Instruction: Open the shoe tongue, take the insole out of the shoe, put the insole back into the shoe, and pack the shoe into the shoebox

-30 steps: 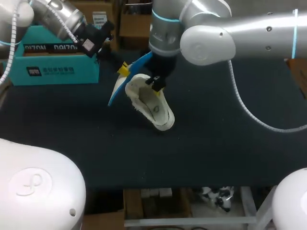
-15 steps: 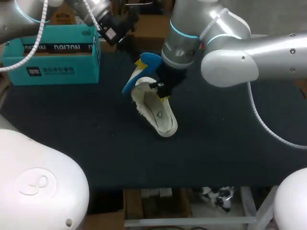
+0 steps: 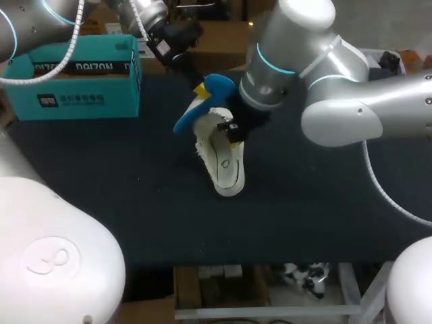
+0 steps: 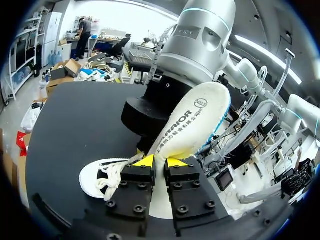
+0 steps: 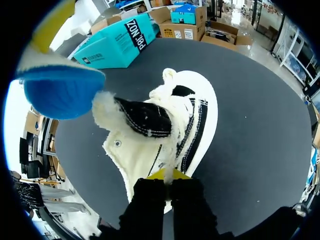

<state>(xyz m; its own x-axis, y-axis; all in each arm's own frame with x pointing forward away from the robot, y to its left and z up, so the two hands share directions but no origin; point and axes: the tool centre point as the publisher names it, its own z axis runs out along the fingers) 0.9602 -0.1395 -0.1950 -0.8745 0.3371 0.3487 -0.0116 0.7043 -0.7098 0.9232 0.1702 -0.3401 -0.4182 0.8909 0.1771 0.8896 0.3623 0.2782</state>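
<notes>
Over the table [image 3: 324, 202], left claw [image 4: 159, 161] pinching insole [image 4: 195, 120], right claw [image 5: 167, 175] clamping shoe [image 5: 195, 115]

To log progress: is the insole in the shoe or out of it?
Out: the left jaws hold the insole clear of the shoe.

Soft light comes from above — the black table [image 3: 324, 216] stays dull and the shadow of the shoe [image 3: 226, 169] on it is faint. In the left wrist view a ceiling lamp [image 4: 260, 44] burns white and the right arm [image 4: 200, 30] shines pale; beside the insole [image 5: 60, 92] the right wrist view is washed out.
</notes>
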